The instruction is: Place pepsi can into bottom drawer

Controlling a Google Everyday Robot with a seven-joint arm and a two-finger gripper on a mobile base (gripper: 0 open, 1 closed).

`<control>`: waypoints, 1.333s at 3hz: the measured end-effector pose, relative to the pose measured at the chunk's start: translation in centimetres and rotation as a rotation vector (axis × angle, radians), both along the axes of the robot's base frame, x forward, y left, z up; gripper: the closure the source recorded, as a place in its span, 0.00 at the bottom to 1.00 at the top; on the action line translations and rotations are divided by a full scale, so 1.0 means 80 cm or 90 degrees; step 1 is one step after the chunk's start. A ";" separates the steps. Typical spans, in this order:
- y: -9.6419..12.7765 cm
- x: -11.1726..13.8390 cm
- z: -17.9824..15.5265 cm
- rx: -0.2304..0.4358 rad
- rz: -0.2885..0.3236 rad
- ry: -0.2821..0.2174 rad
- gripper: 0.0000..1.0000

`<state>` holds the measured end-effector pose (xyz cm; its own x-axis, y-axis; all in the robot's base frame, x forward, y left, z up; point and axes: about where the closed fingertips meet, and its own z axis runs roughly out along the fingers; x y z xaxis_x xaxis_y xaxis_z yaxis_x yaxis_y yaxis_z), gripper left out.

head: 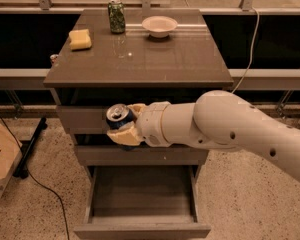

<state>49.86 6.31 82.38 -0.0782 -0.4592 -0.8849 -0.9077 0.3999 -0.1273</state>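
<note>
- The pepsi can [117,118], dark blue with a silver top, is tilted and clasped by the gripper [123,125] in front of the cabinet's upper drawers.
- The bottom drawer [142,196], a grey-brown shallow tray, is pulled out below the can.
</note>
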 end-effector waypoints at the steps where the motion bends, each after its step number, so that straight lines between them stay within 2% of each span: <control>1: -0.009 0.008 -0.027 -0.007 0.020 -0.004 1.00; 3: -0.029 0.021 -0.134 0.032 0.056 -0.004 1.00; 4: -0.038 0.027 -0.220 0.067 0.061 0.005 1.00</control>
<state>52.03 3.25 64.75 -0.0465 -0.3696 -0.9280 -0.9430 0.3226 -0.0813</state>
